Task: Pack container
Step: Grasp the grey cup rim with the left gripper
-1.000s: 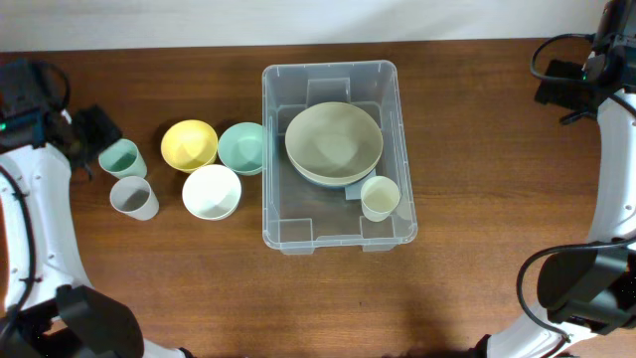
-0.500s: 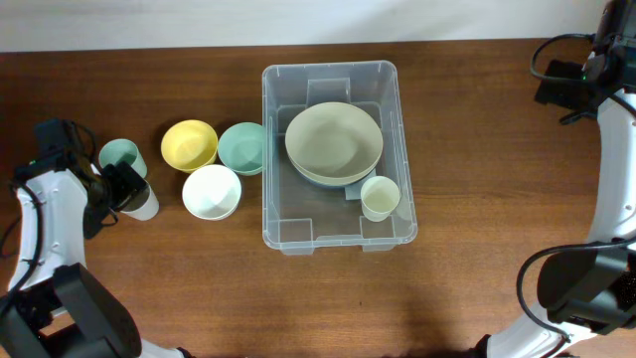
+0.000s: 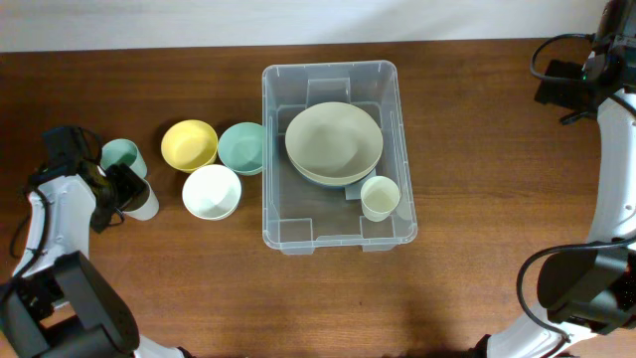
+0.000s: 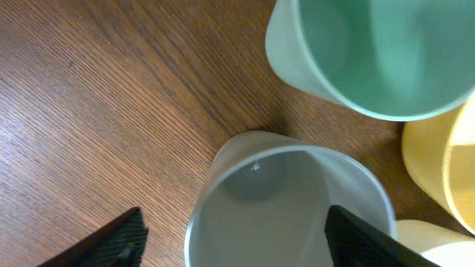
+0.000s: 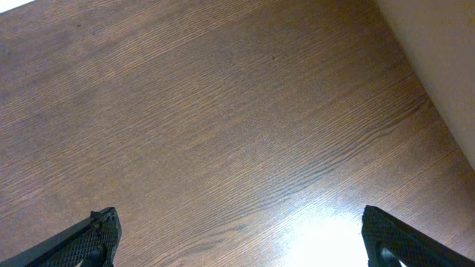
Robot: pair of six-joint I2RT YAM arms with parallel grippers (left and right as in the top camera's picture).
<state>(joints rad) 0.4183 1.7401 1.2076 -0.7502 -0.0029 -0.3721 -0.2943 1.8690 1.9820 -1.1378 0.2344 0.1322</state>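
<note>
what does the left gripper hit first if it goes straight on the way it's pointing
Probably the grey cup: the left gripper points down over its open mouth, fingers either side of the rim. Depth is hard to judge.

In the left wrist view, the grey cup is cut off by the bottom edge, the teal cup by the top edge and the yellow bowl by the right edge. Overhead, the grey cup is partly covered by the left gripper. Of the right gripper, only the fingertips are shown.
</note>
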